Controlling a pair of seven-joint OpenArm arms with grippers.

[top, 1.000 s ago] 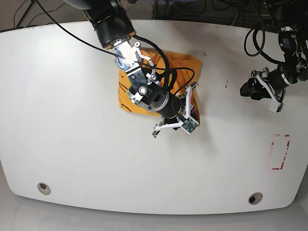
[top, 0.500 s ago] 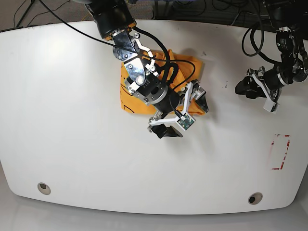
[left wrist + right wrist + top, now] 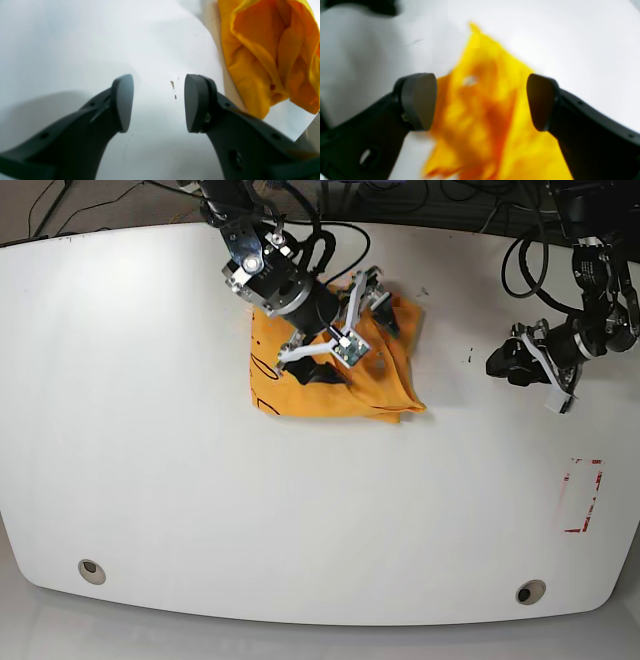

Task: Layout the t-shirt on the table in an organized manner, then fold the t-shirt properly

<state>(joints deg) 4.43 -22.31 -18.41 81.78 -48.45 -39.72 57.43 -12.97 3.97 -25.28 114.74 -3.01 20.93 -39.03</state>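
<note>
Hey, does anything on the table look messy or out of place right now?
Yes. The t-shirt lies bunched in a rumpled heap near the table's far edge, folds overlapping rather than spread flat. The open right gripper is over it; the open left gripper is off to the side.

**Shirt bunched toward the far edge, claws set apart**

On the table [image 3: 150, 440], the t-shirt [image 3: 300, 390] lies crumpled in the far half, about midway across in the base view. The right claw [image 3: 335, 345] hangs directly over the shirt's far part, its jaws spread with cloth below and between them. The left claw [image 3: 510, 363] sits well apart, toward the base view's right edge, over bare table; from its own camera the shirt's edge lies off to the upper right, and the claw seems clear of it. Two grommet holes [image 3: 91, 569] lie near the front edge, one at each side. A rectangle mark [image 3: 583, 495] lies at the right, in front of the left claw.
</note>
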